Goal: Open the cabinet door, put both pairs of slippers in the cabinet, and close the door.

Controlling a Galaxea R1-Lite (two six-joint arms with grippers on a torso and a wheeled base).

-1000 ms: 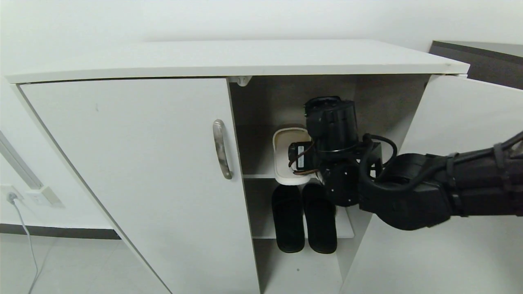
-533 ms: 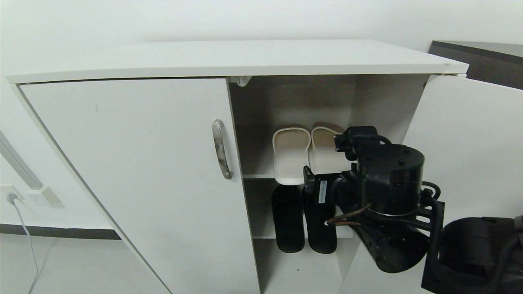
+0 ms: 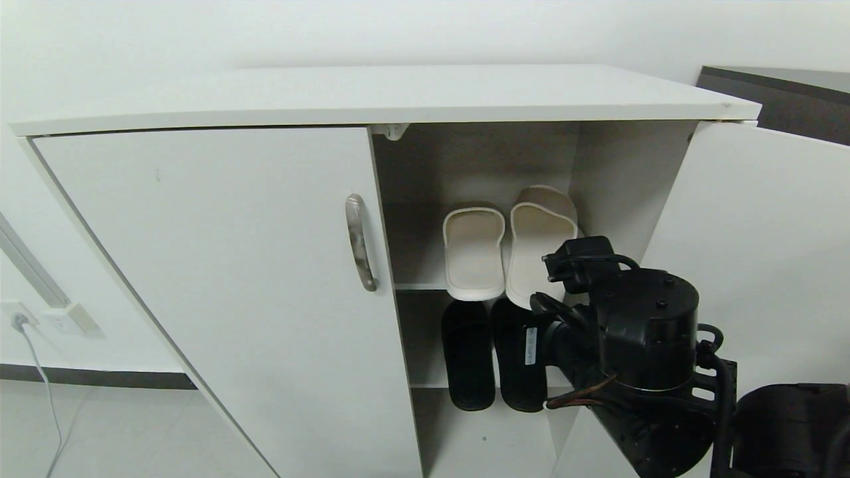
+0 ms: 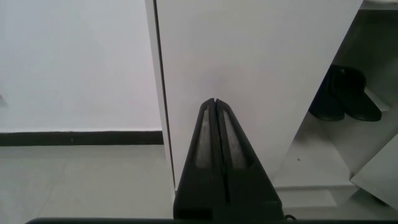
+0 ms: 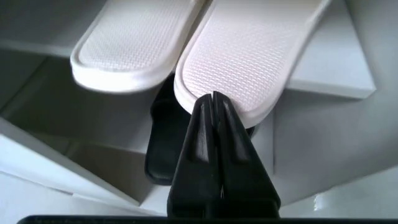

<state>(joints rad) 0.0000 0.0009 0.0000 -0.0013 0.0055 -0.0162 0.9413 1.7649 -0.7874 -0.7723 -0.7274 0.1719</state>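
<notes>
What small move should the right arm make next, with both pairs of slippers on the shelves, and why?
Probably draw the right gripper back out of the opening, toward the open door. The white slippers lie on the upper shelf and the black slippers below, so nothing is left to load. The gripper is shut and empty, close to a white heel.
</notes>
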